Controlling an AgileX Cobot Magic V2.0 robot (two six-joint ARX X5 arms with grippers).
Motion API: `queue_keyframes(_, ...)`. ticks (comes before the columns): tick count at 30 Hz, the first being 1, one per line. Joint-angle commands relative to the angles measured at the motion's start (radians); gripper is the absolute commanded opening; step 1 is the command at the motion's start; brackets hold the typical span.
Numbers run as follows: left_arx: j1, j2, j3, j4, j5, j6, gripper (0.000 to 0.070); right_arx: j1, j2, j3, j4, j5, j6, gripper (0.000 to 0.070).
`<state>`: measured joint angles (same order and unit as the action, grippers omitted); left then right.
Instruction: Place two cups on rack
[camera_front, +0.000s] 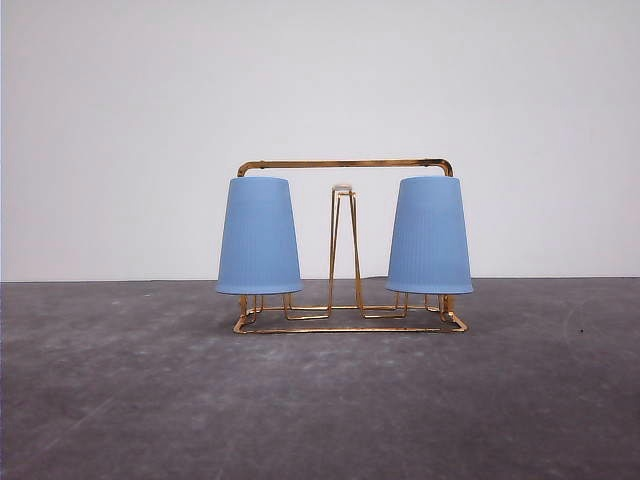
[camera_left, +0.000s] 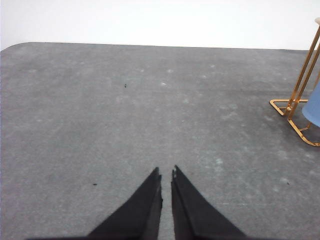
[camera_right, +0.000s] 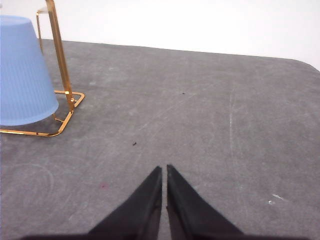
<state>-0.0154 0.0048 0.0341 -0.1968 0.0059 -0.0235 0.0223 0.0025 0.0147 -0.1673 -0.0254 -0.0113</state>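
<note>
A gold wire rack (camera_front: 345, 165) stands mid-way on the grey worktop (camera_front: 120, 400). Two ribbed light-blue plastic cups sit upside down on its prongs, the left cup (camera_front: 259, 236) and the right cup (camera_front: 429, 236), flanking a bare capped centre prong (camera_front: 343, 190). The left hand (camera_left: 166, 175) and the right hand (camera_right: 164, 170) are both closed and empty, above bare worktop beside the rack.

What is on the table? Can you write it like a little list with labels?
left cup: light blue, upside down on the rack
right cup: light blue, upside down on the rack
rack: gold wire, middle prong bare
table: grey
left gripper: shut, holding nothing
right gripper: shut, holding nothing
task: looks done
</note>
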Motion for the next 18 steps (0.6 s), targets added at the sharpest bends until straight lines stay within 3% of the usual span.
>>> queue_keyframes(1,-0.001,0.0,-0.014,-0.005,0.001,-0.007,0.0016,0.0,0.001,-0.003,0.011,0.0,0.0,0.0015)
queue_keyframes(18,-0.001,0.0,-0.014,-0.005,0.001,-0.007,0.0016,0.0,0.001,-0.003,0.011,0.0,0.0,0.0015)
